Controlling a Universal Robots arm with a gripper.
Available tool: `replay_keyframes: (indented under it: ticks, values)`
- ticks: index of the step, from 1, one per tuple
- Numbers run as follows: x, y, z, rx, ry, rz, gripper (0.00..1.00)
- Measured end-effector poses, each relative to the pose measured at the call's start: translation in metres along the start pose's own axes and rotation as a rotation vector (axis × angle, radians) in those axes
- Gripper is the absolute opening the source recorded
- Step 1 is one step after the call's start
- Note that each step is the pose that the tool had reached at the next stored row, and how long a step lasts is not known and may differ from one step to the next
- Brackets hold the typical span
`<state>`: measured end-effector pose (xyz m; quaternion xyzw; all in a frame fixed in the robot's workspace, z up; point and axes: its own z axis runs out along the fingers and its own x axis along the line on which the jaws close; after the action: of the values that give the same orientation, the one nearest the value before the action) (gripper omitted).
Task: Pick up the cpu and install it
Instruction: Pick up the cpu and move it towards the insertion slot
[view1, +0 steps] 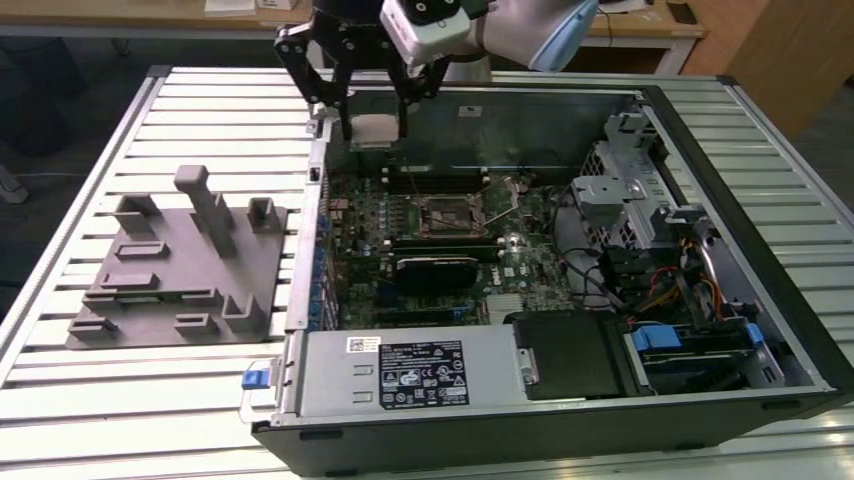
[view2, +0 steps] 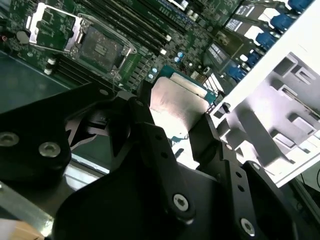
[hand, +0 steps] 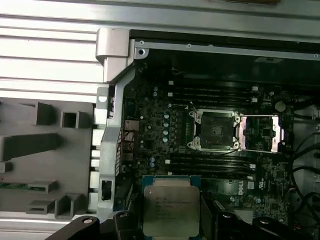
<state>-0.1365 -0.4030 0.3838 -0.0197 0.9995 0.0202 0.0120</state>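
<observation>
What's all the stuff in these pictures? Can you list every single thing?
table: one, silvery slats, under everything
tray: one, grey, on the table, exterior view's left of the case
computer case: one, black, open, on the table
motherboard: one, green, inside the case
socket: one, silver-framed, open, on the motherboard
power supply box: one, grey, inside the case
cpu: one, silver-topped, between the jaws, over the case
gripper: one, black, jaws shut on the cpu

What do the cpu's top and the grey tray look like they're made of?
The cpu, held in the tool: pale silver top with a dull sheen in both wrist views, likely brushed metal, over a green board rim. The grey tray: uniform matte grey, no glare, probably plastic.
</observation>
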Motion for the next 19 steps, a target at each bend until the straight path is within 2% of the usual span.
replay_keyframes:
  ticks: [8,14,19]
  values:
    - [-0.0179,-0.0013,0.0148,-0.0003,0.0054,0.000,0.54]
    - [-0.0269,-0.0012,0.0259,-0.0002,0.0103,0.000,0.54]
    - [-0.0309,0.0012,0.0352,-0.0003,0.0105,0.000,0.54]
